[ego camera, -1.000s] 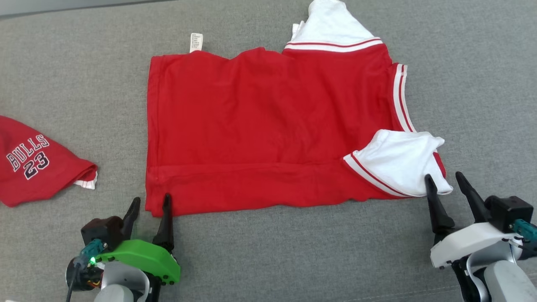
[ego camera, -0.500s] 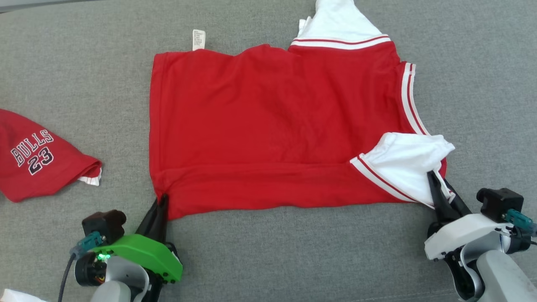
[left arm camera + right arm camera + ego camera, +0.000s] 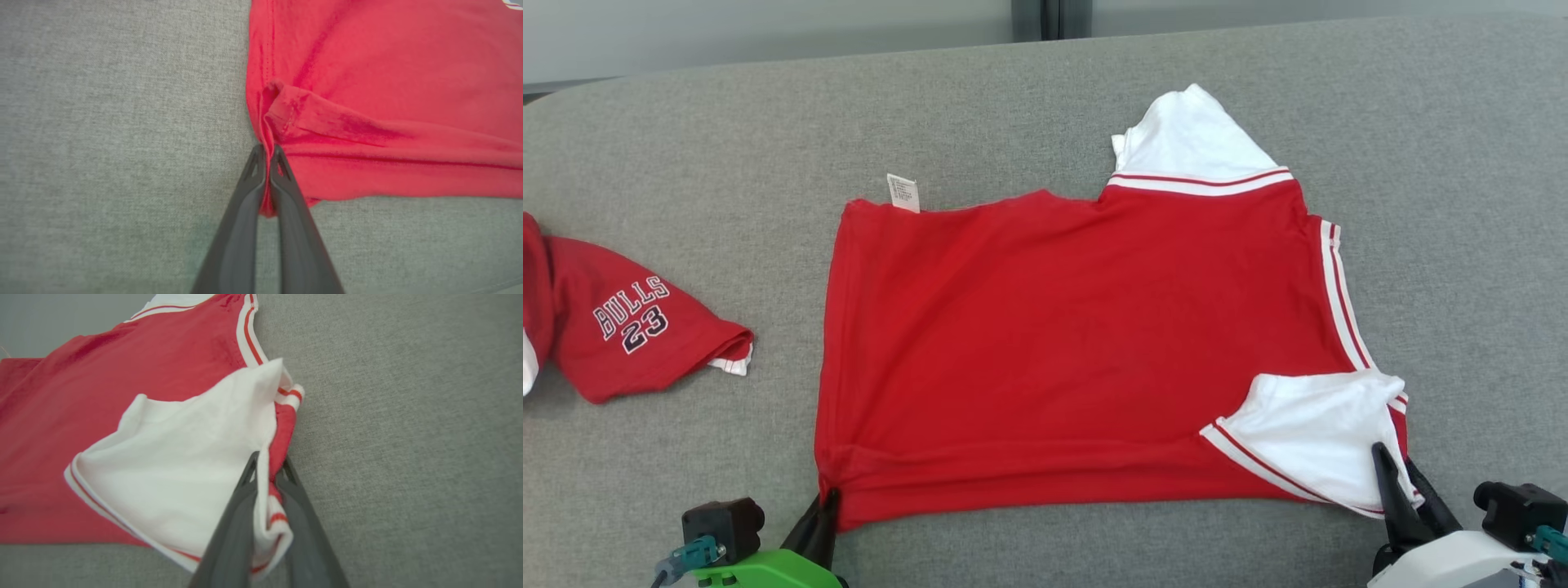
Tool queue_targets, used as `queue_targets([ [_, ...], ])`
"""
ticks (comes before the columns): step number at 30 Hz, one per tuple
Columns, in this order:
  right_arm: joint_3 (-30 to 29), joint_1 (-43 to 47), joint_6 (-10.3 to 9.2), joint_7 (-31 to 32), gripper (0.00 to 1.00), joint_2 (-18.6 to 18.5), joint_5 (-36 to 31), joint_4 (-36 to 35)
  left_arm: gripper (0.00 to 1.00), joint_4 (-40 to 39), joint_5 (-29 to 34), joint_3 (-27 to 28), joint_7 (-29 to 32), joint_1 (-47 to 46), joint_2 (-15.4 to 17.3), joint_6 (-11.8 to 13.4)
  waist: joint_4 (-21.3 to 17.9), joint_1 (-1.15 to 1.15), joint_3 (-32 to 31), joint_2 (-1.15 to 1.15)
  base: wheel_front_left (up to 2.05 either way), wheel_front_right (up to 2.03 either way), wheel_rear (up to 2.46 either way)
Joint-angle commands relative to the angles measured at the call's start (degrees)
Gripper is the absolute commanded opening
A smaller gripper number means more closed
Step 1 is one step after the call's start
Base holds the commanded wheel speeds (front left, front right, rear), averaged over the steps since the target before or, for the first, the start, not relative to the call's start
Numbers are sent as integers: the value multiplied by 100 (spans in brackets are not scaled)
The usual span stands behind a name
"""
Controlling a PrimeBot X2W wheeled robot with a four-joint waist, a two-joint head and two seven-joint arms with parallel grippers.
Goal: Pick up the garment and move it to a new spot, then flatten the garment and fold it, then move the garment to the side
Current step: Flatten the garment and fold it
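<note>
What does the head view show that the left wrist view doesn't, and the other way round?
Head view adds the second garment printed BULLS 23, the white care label and the right gripper shut on the white sleeve. Left wrist view adds the hem stitching at the bunched corner. Both share the red garment, the left gripper pinching its corner, and the grey fabric surface.

We seem to be indoors, in a bare test room or lab, though we cannot be sure of it. A wide tabletop (image 3: 1094,106) is covered in plain grey woven cloth and rounded at its far left corner. Behind it stands a pale, blank wall (image 3: 768,33) with one dark upright joint (image 3: 1049,16). A red shirt (image 3: 1054,343) and a red jersey (image 3: 629,335) printed BULLS 23 lie on the cloth, apart.
</note>
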Motion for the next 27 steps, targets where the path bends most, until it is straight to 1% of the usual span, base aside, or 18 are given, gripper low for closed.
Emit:
queue_targets([
  [1,-53,30,-10,1,100,-19,-88,-72,100,-55,16,-5,15,54,35,41,-25,0,-60,0,0,0,0],
  [3,-101,-10,-9,-57,100,-27,-259,-210,100,-160,94,39,-175,42,-20,135,-59,0,-84,0,0,0,0],
  [8,-276,-263,-8,-160,100,-44,-668,-896,100,-487,596,109,-1095,-149,-159,513,-130,0,-130,0,0,0,0],
  [9,-294,-304,-8,-122,100,-31,-756,-1105,100,-587,708,134,-1321,-200,-180,580,-142,0,-149,0,0,0,0],
  [13,-280,-463,-8,116,100,-28,-894,-1770,100,-886,992,158,-1803,-342,-214,768,-159,0,-202,0,0,0,0],
  [17,-269,-426,-8,423,100,11,-1004,-2189,100,-1076,1086,104,-1810,-418,-216,846,-137,0,-246,0,0,0,0],
  [21,-271,-340,-8,574,100,40,-1022,-2373,100,-1232,1157,82,-1743,-411,-180,929,-130,0,-253,0,0,0,0],
  [26,-250,-334,-8,616,100,75,-982,-2439,100,-1247,1137,88,-1630,-556,-72,872,-101,0,-143,0,0,0,0],
  [27,-249,-350,-8,615,100,89,-978,-2459,100,-1256,1110,80,-1580,-670,-32,818,-89,0,-88,0,0,0,0],
])
